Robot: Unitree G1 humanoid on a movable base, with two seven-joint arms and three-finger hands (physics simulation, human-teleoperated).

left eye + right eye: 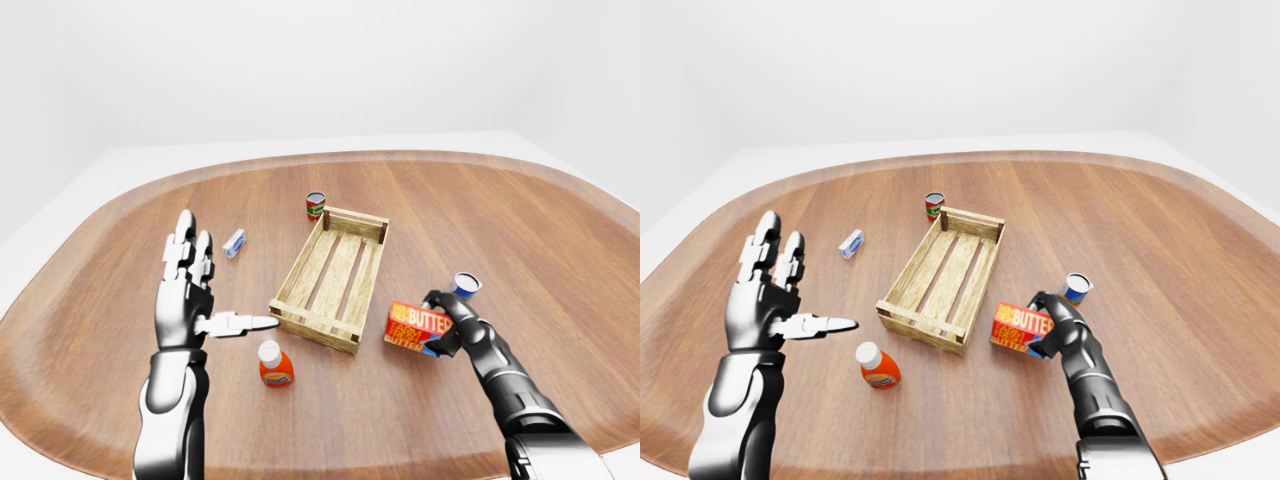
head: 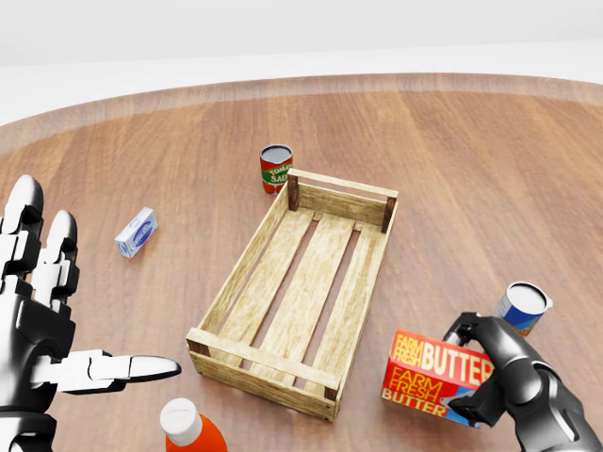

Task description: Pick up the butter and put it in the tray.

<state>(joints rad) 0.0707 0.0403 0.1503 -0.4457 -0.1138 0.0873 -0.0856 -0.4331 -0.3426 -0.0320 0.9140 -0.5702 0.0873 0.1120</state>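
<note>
The butter (image 2: 427, 375), a red and yellow box, is at the lower right of the head view, slightly tilted and just right of the tray's near corner. My right hand (image 2: 464, 369) is shut on its right end, with fingers over the top edge and the thumb underneath. The tray (image 2: 247, 264), a slatted wooden crate, lies in the middle of the table with nothing in it. At the left edge of the view my left hand (image 2: 66, 311) is open with its fingers spread and the thumb pointing right, holding nothing.
A red tomato can (image 2: 275, 169) stands by the tray's far corner. A small blue-white carton (image 2: 137, 232) lies to its left. A blue-white can (image 2: 520, 309) stands just above my right hand. An orange bottle with a white cap (image 2: 188, 428) is at the bottom edge.
</note>
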